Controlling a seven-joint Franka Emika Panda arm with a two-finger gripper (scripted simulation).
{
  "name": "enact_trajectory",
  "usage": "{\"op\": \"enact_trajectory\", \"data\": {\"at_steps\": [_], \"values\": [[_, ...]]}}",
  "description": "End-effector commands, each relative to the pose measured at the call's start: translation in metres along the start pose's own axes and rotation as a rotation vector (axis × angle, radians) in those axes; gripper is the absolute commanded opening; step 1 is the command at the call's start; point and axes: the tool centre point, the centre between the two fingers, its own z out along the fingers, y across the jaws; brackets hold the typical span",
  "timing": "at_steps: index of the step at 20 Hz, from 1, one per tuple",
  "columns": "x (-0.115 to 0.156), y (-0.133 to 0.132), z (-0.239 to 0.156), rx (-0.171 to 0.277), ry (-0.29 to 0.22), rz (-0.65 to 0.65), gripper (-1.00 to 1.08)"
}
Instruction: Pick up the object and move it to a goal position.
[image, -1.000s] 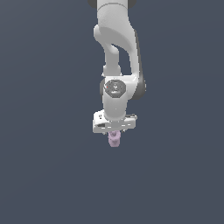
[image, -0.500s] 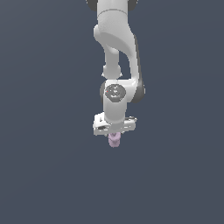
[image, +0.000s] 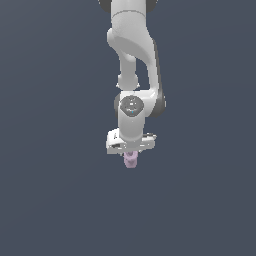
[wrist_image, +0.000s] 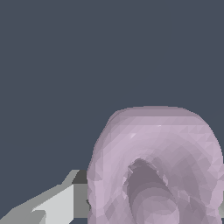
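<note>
The object (image: 130, 159) is a small pale pink-lilac knobbly piece. In the exterior view it hangs just below my white gripper (image: 130, 154), held between the fingers at the end of the downward-pointing arm. In the wrist view the object (wrist_image: 157, 166) fills much of the picture, rounded with a hollow in its middle, and one grey finger (wrist_image: 48, 205) presses against its side. The other finger is hidden behind the object. The gripper is shut on the object.
Only a plain dark grey-blue background shows around the arm (image: 132, 60) in both views. No goal marker or other object shows.
The arm has stayed in about the same place with the object still held in the gripper; the hold is unchanged.
</note>
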Motion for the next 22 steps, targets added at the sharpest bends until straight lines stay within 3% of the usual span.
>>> {"op": "enact_trajectory", "data": {"at_steps": [1, 11, 22], "values": [[-0.001, 0.001, -0.003, 0.0, 0.001, 0.0, -1.0], [-0.016, 0.008, -0.048, 0.0, 0.001, 0.0, -1.0], [-0.05, 0.024, -0.153, 0.0, 0.001, 0.0, -1.0]]}}
